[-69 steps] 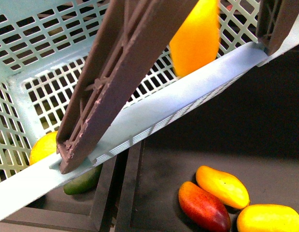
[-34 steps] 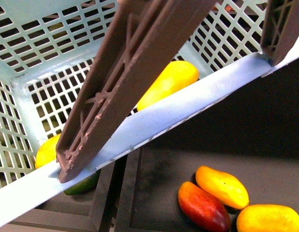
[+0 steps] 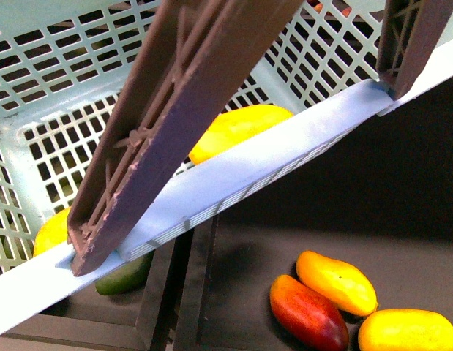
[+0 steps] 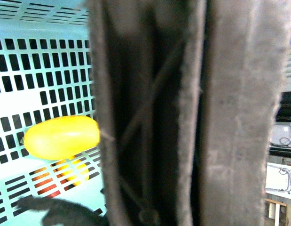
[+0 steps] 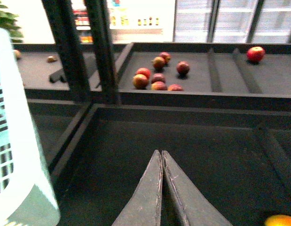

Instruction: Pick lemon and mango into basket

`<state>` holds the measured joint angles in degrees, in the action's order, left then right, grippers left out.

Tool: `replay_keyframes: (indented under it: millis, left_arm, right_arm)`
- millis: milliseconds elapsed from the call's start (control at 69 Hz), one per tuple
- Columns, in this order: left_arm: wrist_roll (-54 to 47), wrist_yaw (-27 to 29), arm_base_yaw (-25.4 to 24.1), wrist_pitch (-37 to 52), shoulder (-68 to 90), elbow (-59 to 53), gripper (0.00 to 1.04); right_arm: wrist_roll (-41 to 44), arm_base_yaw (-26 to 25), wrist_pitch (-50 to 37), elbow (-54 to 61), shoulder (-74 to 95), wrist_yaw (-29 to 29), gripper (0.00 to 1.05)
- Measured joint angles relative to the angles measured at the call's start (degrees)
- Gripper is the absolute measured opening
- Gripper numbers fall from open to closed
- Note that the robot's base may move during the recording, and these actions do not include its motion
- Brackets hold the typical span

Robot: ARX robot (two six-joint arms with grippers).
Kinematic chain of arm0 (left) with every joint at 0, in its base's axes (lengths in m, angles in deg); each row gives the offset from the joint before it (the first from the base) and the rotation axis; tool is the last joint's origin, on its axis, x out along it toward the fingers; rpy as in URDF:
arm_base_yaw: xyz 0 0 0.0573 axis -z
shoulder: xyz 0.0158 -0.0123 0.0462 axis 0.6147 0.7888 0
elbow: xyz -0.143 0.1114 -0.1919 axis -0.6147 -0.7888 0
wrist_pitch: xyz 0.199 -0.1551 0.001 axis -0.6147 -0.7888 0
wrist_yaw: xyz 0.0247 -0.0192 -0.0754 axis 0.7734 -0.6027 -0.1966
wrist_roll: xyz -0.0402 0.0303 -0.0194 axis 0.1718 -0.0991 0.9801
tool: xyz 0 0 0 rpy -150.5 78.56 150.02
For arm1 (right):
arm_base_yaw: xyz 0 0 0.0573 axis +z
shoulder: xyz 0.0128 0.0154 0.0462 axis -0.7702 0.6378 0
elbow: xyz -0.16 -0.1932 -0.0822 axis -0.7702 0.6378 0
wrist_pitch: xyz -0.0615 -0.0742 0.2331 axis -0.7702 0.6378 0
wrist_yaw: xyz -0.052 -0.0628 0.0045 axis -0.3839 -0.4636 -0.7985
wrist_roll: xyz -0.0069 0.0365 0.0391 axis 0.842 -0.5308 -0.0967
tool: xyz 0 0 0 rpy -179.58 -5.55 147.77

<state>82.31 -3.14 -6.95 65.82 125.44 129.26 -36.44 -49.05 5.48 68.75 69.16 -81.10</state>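
The turquoise basket (image 3: 58, 66) hangs tilted and close in the front view, its brown handle (image 3: 175, 117) crossing the picture. A yellow mango (image 3: 237, 128) lies on its slotted floor, and the lemon (image 3: 52, 230) sits in its low left corner. In the left wrist view the handle (image 4: 183, 113) fills the picture and hides my left gripper, which is shut on it; the mango (image 4: 60, 137) shows beside it. My right gripper (image 5: 161, 155) is shut and empty above a dark tray floor, next to the basket's wall (image 5: 18, 155).
More fruit lies on the dark tray (image 3: 248, 256) below: an orange-yellow mango (image 3: 336, 281), a dark red mango (image 3: 308, 312), a yellow one (image 3: 405, 330) and a green fruit (image 3: 124, 276). Several red apples (image 5: 157, 77) lie in a far tray behind dark posts (image 5: 72, 47).
The mango dropped from upright near the basket's top down onto its floor and settled flat. The basket and its handle shifted slightly left.
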Motion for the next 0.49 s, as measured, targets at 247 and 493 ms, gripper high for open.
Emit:
replay_keyframes:
  millis: [247, 493]
  left_arm:
    - [0.1, -0.4, 0.0, 0.0, 0.0, 0.0, 0.14]
    - [0.0, 0.0, 0.0, 0.0, 0.0, 0.0, 0.14]
  right_arm:
    - [0.0, -1.1, 3.3, 5.5, -8.6, 0.2, 0.02]
    - [0.0, -1.1, 7.9, 8.3, -16.1, 0.2, 0.02]
